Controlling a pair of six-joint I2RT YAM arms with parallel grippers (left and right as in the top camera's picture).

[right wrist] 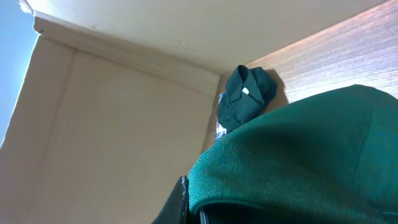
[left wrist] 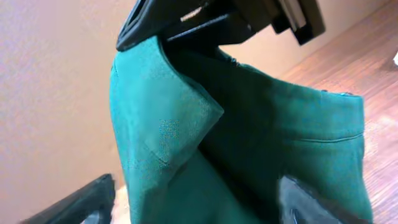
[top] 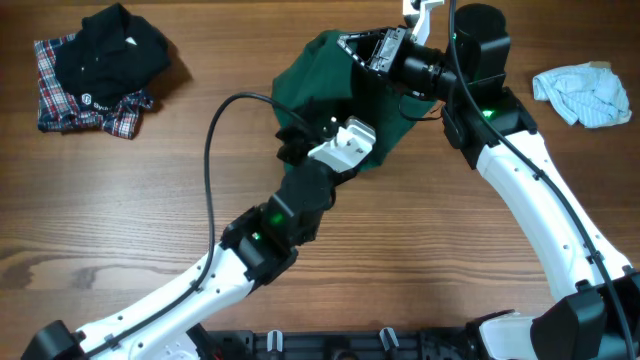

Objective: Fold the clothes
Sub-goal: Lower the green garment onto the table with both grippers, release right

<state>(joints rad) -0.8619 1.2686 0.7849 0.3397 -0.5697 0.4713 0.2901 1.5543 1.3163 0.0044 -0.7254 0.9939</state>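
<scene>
Green woven cloth, soft and light: the garment (top: 325, 75) hangs in limp folds above the wooden table (top: 120, 220). It is held up at its top edge by the right gripper (left wrist: 171, 34), whose black jaws are pinched tight on a doubled corner. It will likely drape and slip rather than keep a shape, so a hemmed edge or corner, where layers stack, looks the surest hold. The left gripper (left wrist: 199, 202) sits low before the hanging cloth, fingers spread wide to either side, gripping nothing. The weave is fine and matte, with one stitched seam running across a panel.
</scene>
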